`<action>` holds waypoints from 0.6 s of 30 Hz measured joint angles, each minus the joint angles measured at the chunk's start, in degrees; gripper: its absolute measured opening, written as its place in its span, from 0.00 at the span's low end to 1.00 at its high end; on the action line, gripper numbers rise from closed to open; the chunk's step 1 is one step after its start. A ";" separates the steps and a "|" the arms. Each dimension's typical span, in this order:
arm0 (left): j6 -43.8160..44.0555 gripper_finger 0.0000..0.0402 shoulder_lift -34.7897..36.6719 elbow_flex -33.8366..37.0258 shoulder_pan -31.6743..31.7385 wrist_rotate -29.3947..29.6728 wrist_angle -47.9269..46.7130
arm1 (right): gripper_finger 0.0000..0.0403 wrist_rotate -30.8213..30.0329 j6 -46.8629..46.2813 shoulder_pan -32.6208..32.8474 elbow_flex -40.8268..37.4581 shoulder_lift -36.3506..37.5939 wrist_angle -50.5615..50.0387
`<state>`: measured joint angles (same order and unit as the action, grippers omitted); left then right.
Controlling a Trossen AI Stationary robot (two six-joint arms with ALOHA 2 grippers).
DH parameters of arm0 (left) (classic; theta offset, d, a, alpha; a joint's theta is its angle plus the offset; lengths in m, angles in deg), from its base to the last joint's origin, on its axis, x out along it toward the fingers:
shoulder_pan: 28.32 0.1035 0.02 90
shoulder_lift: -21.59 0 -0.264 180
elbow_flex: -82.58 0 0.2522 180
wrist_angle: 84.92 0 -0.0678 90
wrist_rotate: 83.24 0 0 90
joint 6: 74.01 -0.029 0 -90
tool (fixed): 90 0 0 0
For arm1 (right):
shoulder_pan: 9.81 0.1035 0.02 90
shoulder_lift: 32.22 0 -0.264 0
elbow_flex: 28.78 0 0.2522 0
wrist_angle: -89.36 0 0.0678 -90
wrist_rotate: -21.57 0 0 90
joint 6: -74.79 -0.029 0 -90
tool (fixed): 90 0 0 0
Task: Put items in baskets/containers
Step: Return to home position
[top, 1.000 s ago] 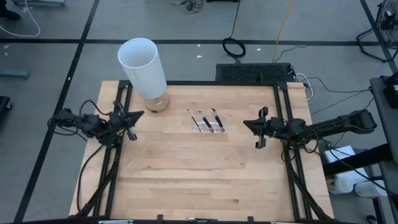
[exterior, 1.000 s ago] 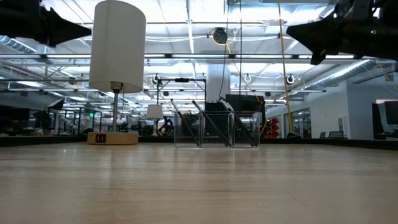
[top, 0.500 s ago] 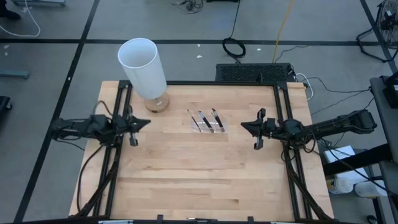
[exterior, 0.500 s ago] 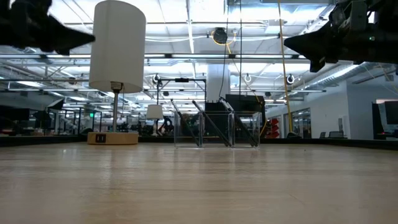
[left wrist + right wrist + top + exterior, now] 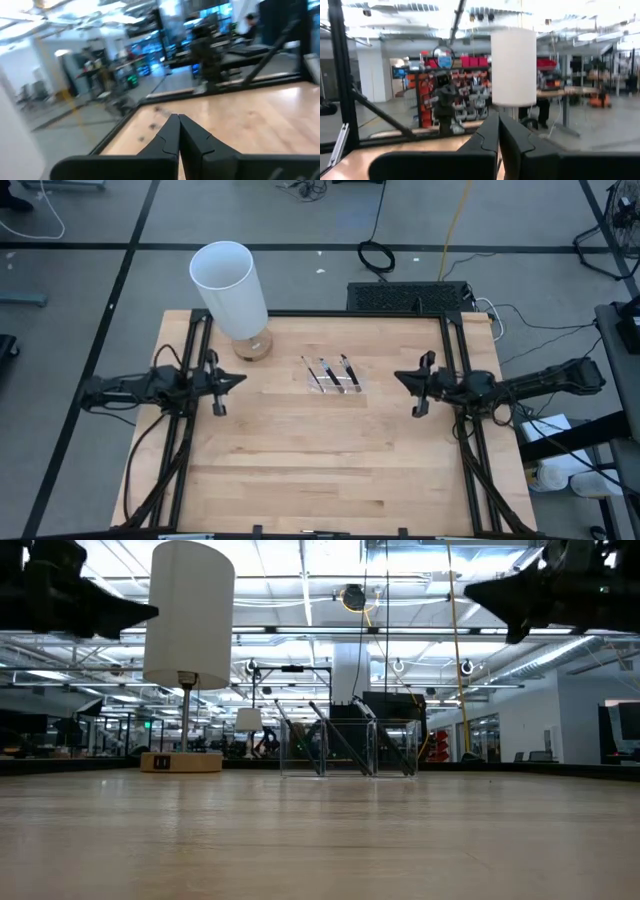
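Observation:
The clear plastic tray [image 5: 336,377] stands on the table's far middle, and in the low view the tray [image 5: 348,748] shows as a see-through box. Three dark sticks with pale tips [image 5: 333,373] lie in it, and the sticks [image 5: 335,740] lean slantwise against its walls. My left gripper [image 5: 238,379] hovers shut above the table, left of the tray, pointing at it; the same left gripper [image 5: 178,118] shows its fingers meeting. My right gripper [image 5: 399,378] hovers shut on the tray's right, pointing left; in its wrist view the right gripper [image 5: 498,118] is also closed. Neither touches anything.
A tall white cylinder lamp [image 5: 230,288] on a wooden base [image 5: 252,346] stands at the table's far left, close behind my left gripper. Black frame rails [image 5: 452,350] run along the left and right table edges. Bare wood [image 5: 320,460] lies between the tray and the near edge.
My left arm has stretched out and its gripper has moved toward the table's right and a little toward the near edge, closing in on the tray, still shut. The tray and sticks have stayed where they were.

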<state>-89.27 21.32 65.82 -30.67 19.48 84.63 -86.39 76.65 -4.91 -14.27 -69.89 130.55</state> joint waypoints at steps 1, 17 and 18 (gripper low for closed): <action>-0.70 0.00 0.00 -0.49 -0.55 -0.74 0.00 | 0.00 0.01 1.22 0.24 0.00 0.81 0.45; -0.68 0.00 0.00 -9.48 -6.40 0.36 -4.75 | 0.00 1.44 5.28 2.38 0.00 15.44 -6.92; -0.04 0.00 0.00 -10.19 -6.78 0.34 -4.81 | 0.00 1.47 5.48 2.58 0.00 16.37 -7.54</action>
<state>-89.31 21.32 55.63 -37.45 19.82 79.82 -84.93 82.13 -2.33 -14.27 -53.53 123.01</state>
